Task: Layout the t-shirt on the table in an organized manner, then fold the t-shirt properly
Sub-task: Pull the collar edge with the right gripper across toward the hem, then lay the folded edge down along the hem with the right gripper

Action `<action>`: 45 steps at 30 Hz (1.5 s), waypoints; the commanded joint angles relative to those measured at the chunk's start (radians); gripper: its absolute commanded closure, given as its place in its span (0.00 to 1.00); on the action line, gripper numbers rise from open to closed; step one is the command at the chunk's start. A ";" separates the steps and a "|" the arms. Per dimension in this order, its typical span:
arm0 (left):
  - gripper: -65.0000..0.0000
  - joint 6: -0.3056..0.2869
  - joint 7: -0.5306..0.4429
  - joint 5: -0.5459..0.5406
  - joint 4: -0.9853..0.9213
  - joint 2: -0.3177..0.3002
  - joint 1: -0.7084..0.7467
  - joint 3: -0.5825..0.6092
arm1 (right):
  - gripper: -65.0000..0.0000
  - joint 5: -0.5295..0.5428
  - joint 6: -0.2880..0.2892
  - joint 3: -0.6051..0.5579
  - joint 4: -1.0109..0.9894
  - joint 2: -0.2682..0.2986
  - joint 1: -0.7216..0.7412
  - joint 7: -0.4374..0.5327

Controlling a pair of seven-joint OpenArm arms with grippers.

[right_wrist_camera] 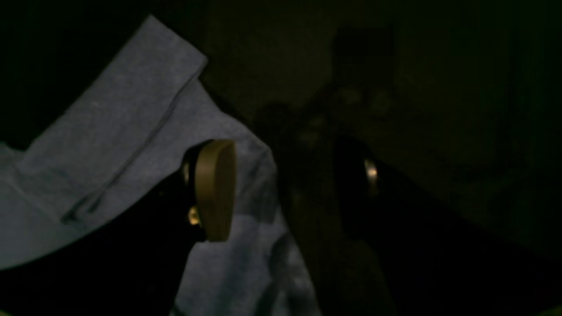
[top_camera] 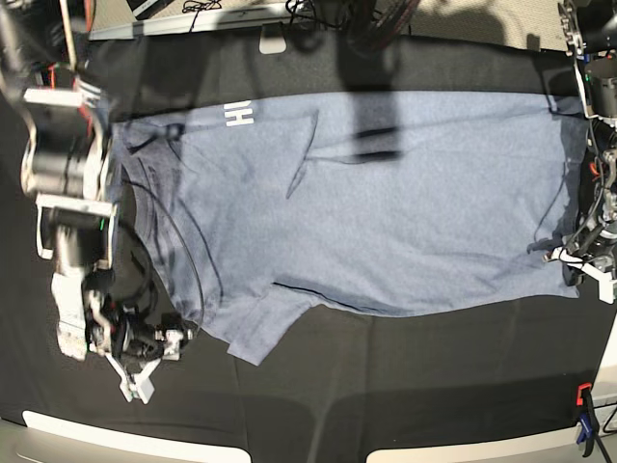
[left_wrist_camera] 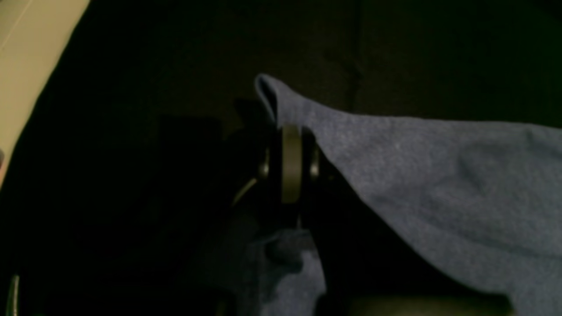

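The light blue-grey t-shirt (top_camera: 386,222) lies spread flat across the black table (top_camera: 386,386), with white lettering (top_camera: 236,116) near its far left edge and one sleeve (top_camera: 265,333) pointing to the front. My left gripper (top_camera: 571,260) is at the shirt's right edge. In the left wrist view it (left_wrist_camera: 291,131) is shut on a raised fold of the shirt (left_wrist_camera: 439,184). My right gripper (top_camera: 145,352) sits at the shirt's front left corner. In the right wrist view it (right_wrist_camera: 285,184) is open, one tan pad (right_wrist_camera: 215,188) over the shirt (right_wrist_camera: 109,131), the cloth's edge between the jaws.
An orange and blue clamp (top_camera: 583,405) stands at the table's front right edge. White boards (top_camera: 87,429) line the front edge. Cables and a white block (top_camera: 273,40) lie along the far edge. Pale floor (left_wrist_camera: 26,52) shows beyond the table in the left wrist view.
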 commanded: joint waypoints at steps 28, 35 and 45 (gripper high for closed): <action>1.00 -0.003 -0.024 -0.007 0.018 -0.020 -0.016 -0.006 | 0.53 -0.128 -0.089 0.003 -0.077 -0.052 0.037 0.133; 1.00 -0.003 -0.024 -0.007 0.018 -0.020 -0.016 -0.006 | 0.53 -0.144 -0.108 0.003 -0.078 -0.050 -0.007 0.114; 1.00 -0.003 -0.024 -0.007 0.018 -0.020 -0.016 -0.006 | 0.73 -0.157 -0.027 0.003 -0.074 -0.055 -0.043 0.130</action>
